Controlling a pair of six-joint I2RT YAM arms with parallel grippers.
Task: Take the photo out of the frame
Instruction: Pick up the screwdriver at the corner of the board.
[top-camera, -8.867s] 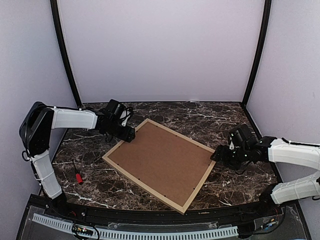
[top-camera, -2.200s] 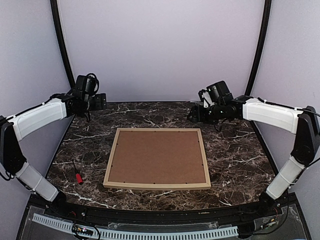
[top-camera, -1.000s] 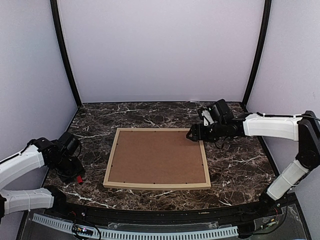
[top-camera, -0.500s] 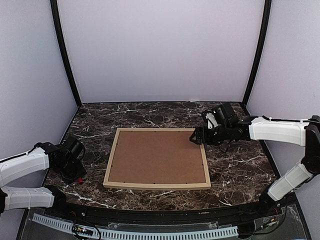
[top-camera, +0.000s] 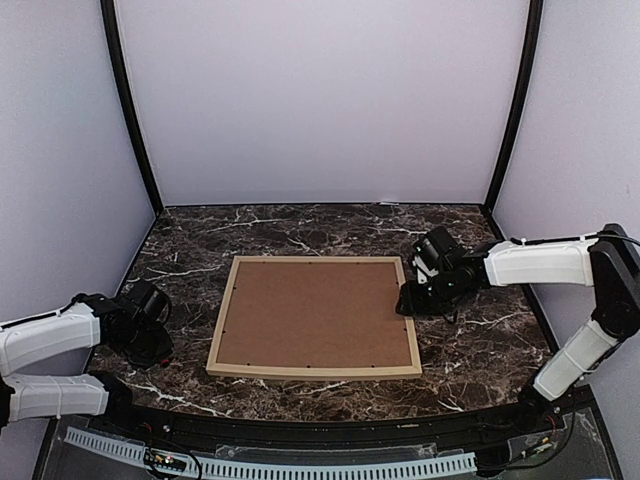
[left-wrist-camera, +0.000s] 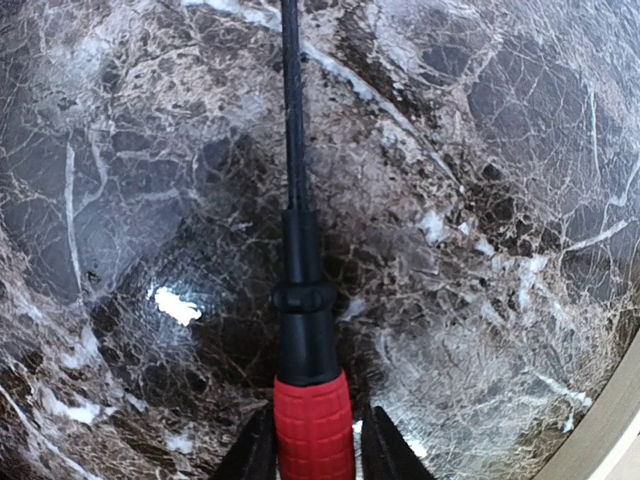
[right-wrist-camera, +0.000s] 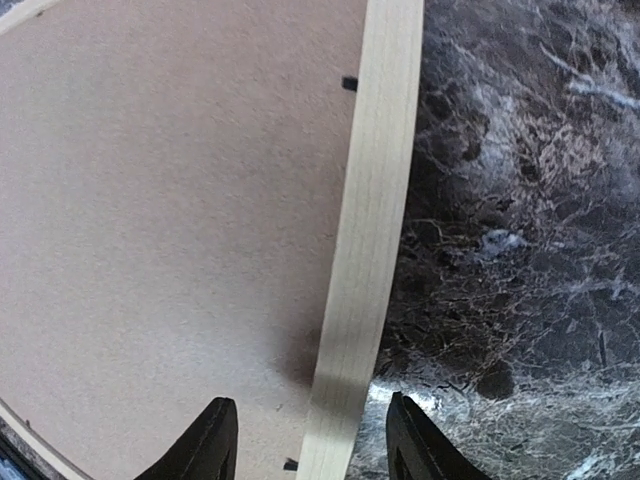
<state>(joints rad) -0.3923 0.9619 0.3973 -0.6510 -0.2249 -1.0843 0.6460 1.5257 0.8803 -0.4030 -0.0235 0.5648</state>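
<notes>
The frame (top-camera: 315, 371) of light wood lies face down in the middle of the table, its brown backing board (top-camera: 315, 310) up. The photo is hidden beneath that board. My right gripper (top-camera: 403, 302) hangs over the frame's right rail (right-wrist-camera: 372, 240). It is open, one finger over the backing board (right-wrist-camera: 170, 200) and the other over the marble, neither touching the rail. My left gripper (top-camera: 150, 342) is low at the table's left edge. Its fingers are closing on the red handle of a screwdriver (left-wrist-camera: 301, 300) that lies on the marble.
The screwdriver's black shaft points away from the left gripper across the dark marble table (top-camera: 300, 230). The frame's left rail shows at the lower right of the left wrist view. Small black tabs (right-wrist-camera: 348, 83) hold the board at the rail. Pale walls enclose three sides.
My right gripper slid toward me along the frame's right rail and its jaws narrowed. My left gripper moved over to the screwdriver, and its fingers closed in on the handle.
</notes>
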